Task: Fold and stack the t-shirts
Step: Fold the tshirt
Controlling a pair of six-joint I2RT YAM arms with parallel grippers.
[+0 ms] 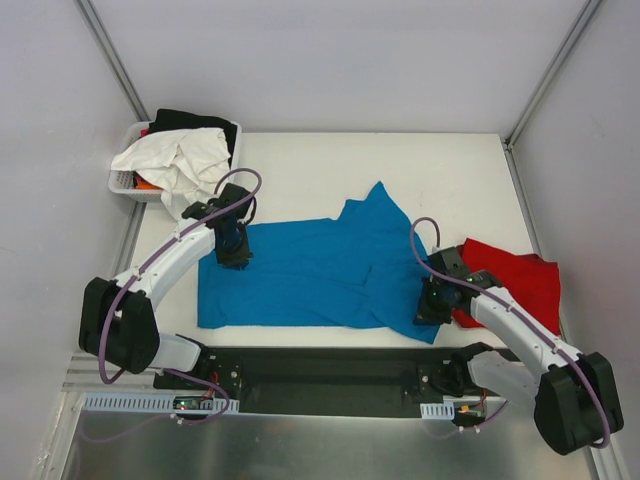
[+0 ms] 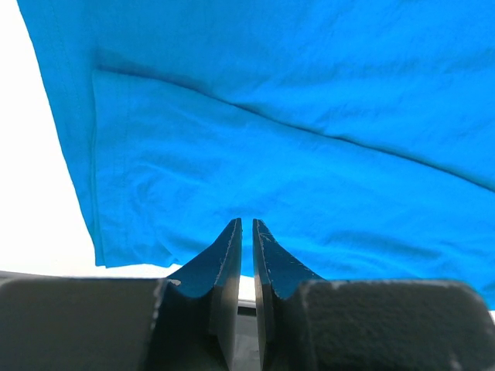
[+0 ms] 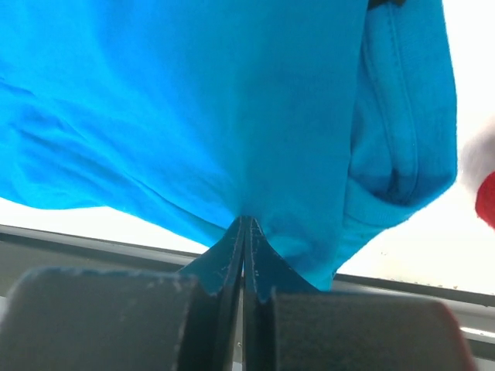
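the turquoise t-shirt [image 1: 320, 270] lies spread along the near edge of the worktop [image 1: 330, 165], with the red t-shirt [image 1: 520, 280] bunched near the right edge. my right jaws are pinched on the turquoise t-shirt's near right hem. my left jaws, above its left part, show a thin slit; i cannot tell if cloth is caught. it looks light, limp cotton, so corners and hems hold best.
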